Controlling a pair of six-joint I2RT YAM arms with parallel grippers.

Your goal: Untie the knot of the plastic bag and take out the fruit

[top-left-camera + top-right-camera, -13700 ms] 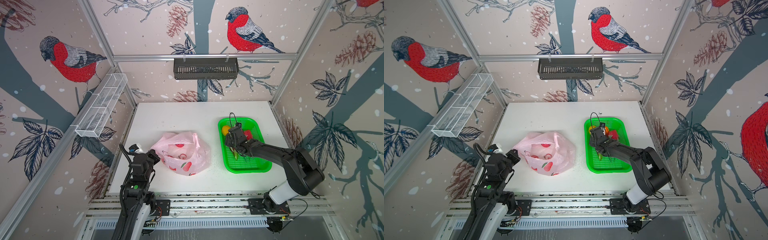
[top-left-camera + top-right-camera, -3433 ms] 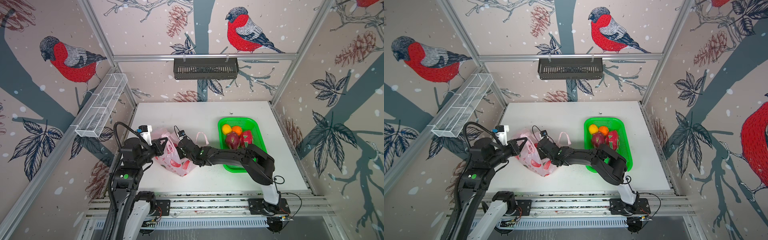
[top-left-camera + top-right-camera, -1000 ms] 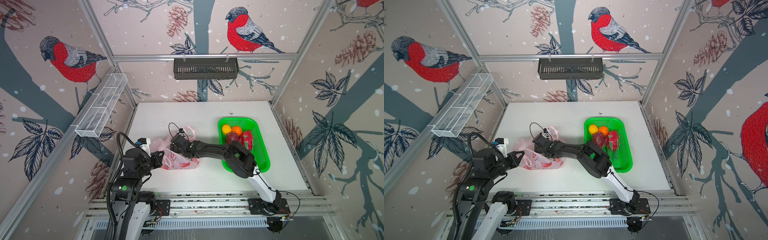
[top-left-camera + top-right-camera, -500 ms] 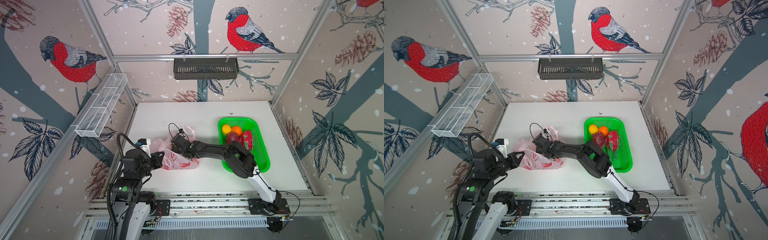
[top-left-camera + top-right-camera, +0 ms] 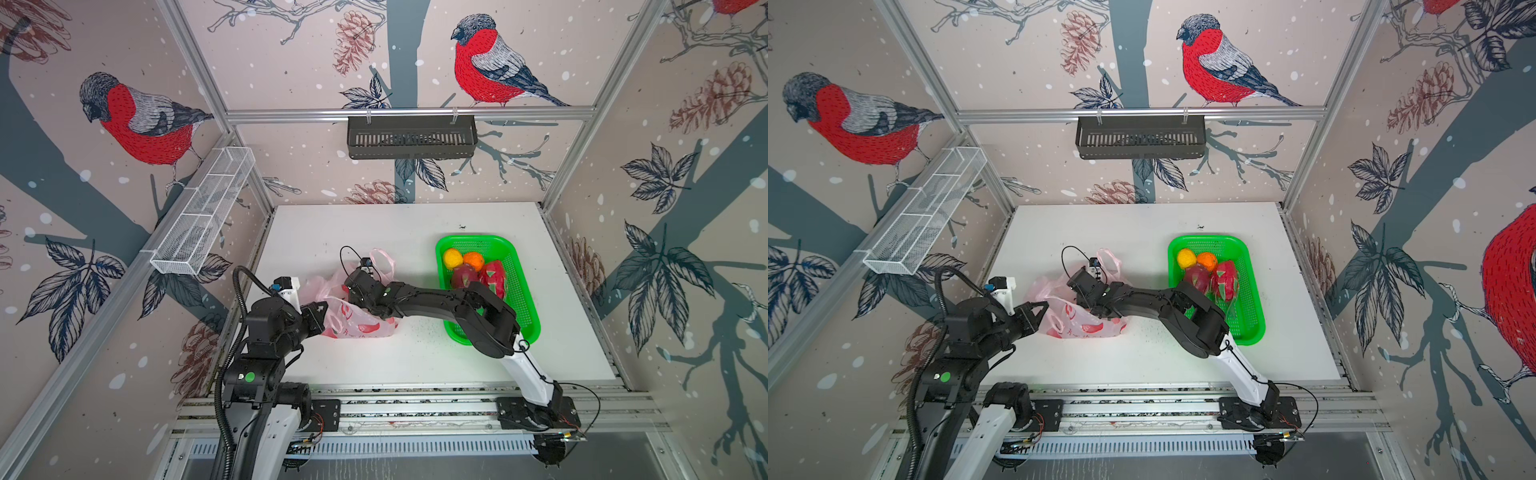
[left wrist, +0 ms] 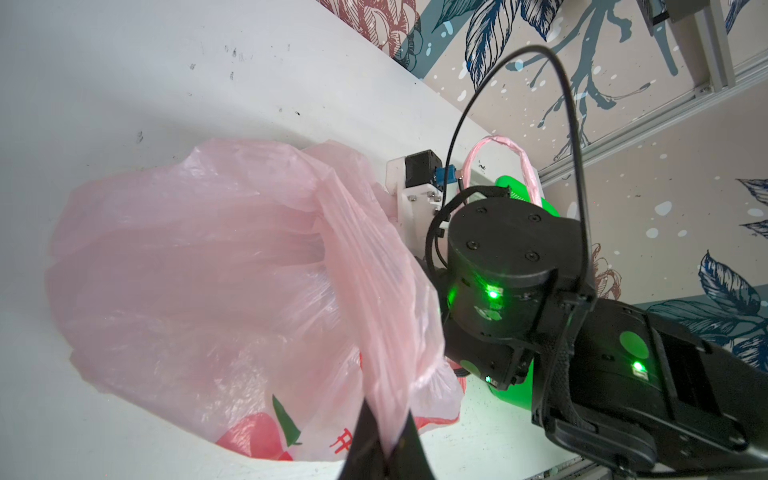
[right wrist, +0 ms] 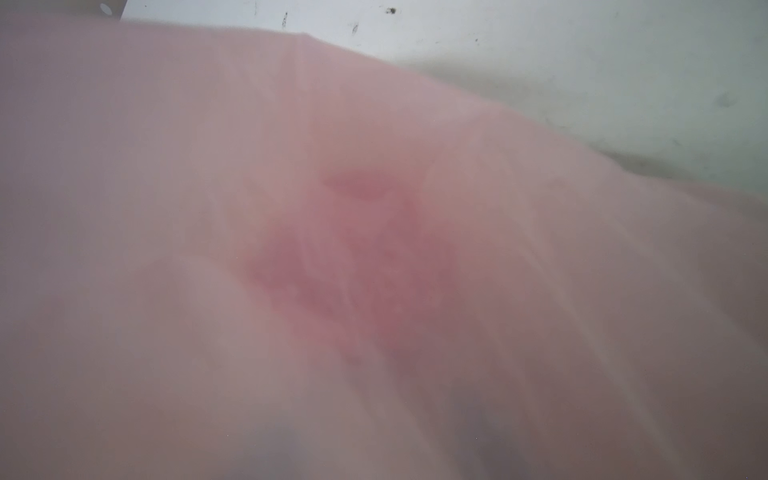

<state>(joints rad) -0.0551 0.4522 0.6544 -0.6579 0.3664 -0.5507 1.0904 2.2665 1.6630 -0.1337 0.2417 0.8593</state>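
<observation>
In a top view the plastic bag (image 5: 357,328) lies on the surface (image 5: 415,357) between the arms, open toward the right arm. The left claw (image 5: 321,311) is pressed together on its film. The right claw (image 5: 352,291) reaches inside with its jaws hidden, about half open and closing.

The left wrist view shows the left claw (image 6: 384,451) pinching a stretched band of film.

In the right wrist view, pink film veils a reddish blur (image 7: 353,257) straight ahead, possibly the remaining fruit.
</observation>
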